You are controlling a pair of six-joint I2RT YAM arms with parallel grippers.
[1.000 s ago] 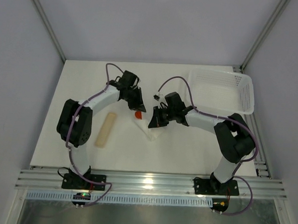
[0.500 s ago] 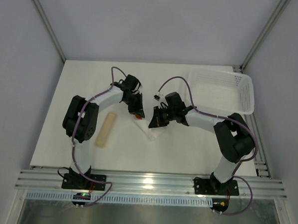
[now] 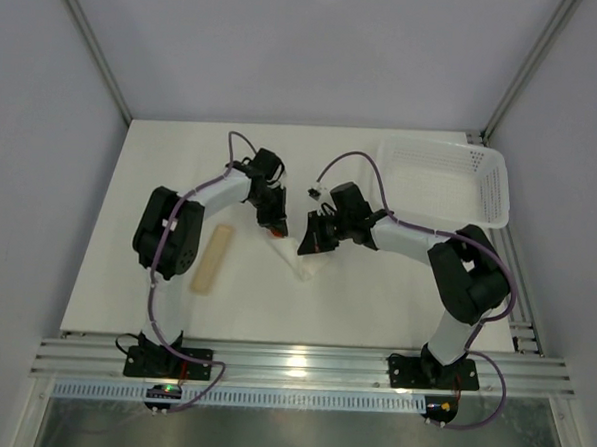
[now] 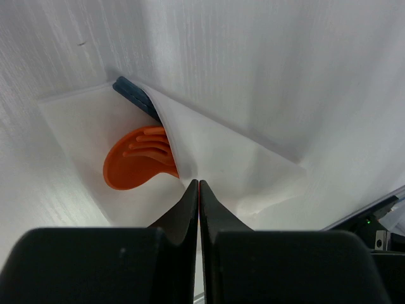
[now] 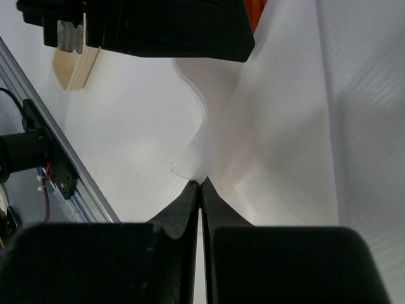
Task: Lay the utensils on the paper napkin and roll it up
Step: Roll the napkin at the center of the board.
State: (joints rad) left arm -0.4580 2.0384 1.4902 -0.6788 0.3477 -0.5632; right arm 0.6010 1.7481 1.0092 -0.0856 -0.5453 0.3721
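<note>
The white paper napkin (image 3: 303,267) lies mid-table between my two grippers, one flap folded over the utensils. In the left wrist view an orange spoon bowl (image 4: 136,168) and a dark blue utensil tip (image 4: 134,95) stick out from under the napkin (image 4: 240,158) flap. My left gripper (image 4: 199,182) is shut, pinching the flap's edge right beside the orange bowl. My right gripper (image 5: 202,180) is shut on a raised corner of the napkin (image 5: 278,126). From above, the left gripper (image 3: 275,222) and right gripper (image 3: 311,242) stand close together, with a bit of orange (image 3: 276,233) showing.
A long beige block lies left of the napkin, also visible in the right wrist view (image 5: 73,66). A white perforated basket (image 3: 493,189) stands at the back right. The table's metal front rail (image 3: 291,363) runs along the near edge.
The left arm's elbow has swung right and back, and its gripper has shifted slightly toward the right gripper. The napkin looks more gathered. The right arm has barely moved.
</note>
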